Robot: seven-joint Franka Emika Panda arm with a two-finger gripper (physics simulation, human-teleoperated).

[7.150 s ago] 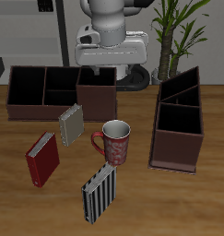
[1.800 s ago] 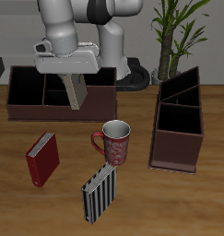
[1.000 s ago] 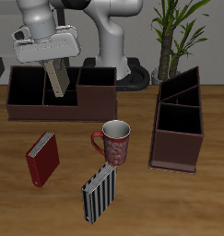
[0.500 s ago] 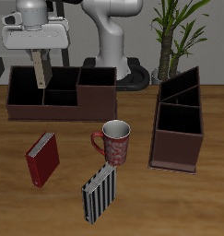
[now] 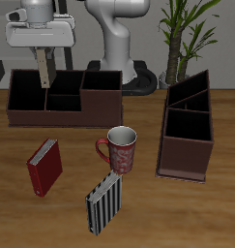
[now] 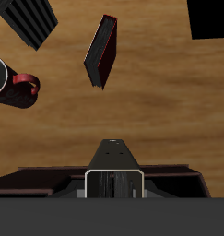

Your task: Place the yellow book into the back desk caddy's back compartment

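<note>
I have the yellow book (image 5: 42, 69) pinched in the pincer (image 5: 42, 54), hanging above the back desk caddy (image 5: 65, 108) at the far side of the bench (image 5: 187, 213). The fingers grip its upper end; most of the book hangs free below them. From the exterior view its lower end sits over the caddy's rear row of cells, about where the back compartment (image 5: 63, 81) meets the large cell beside it; I cannot tell whether it is lined up with the small cell.

I judge the book light and stiff, a thin hardback that will not sag, though its smooth cover could slip or swing if I move abruptly. Holding it across the thin dimension near one end looks right, since that leaves the free end to enter the cell first.

Its long axis runs close to vertical, free end pointing down, and I see it nearly edge-on. In the wrist view I can make out the book, and the caddy's dark wall.
</note>
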